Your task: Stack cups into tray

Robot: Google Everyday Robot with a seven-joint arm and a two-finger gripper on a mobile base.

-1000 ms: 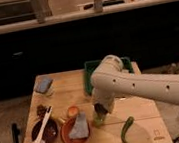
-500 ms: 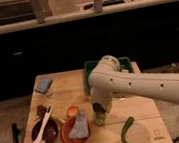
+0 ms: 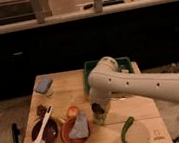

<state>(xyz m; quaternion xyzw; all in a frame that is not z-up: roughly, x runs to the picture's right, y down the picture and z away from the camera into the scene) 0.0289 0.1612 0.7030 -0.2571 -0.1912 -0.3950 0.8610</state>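
Note:
A light yellow-green cup [image 3: 101,117] is at my gripper's tip, well above the wooden table, just in front of the dark green tray [image 3: 89,70]. My gripper [image 3: 97,108] hangs at the end of the white arm [image 3: 135,84], straight down with the cup at its tip, and shut. A dark shape sits at the cup's rim under the wrist. I cannot tell whether that is part of the gripper or a dark cup. The arm hides most of the tray's inside.
An orange-brown bowl [image 3: 67,136] holding a grey cloth lies left of the cup, beside a dark brown bowl [image 3: 51,133] with a white brush. An orange fruit [image 3: 72,111], a blue sponge [image 3: 43,85] and a green pepper [image 3: 126,130] also lie on the table [image 3: 143,138].
The arm has edged slightly left with the cup at its tip. Nothing else has moved.

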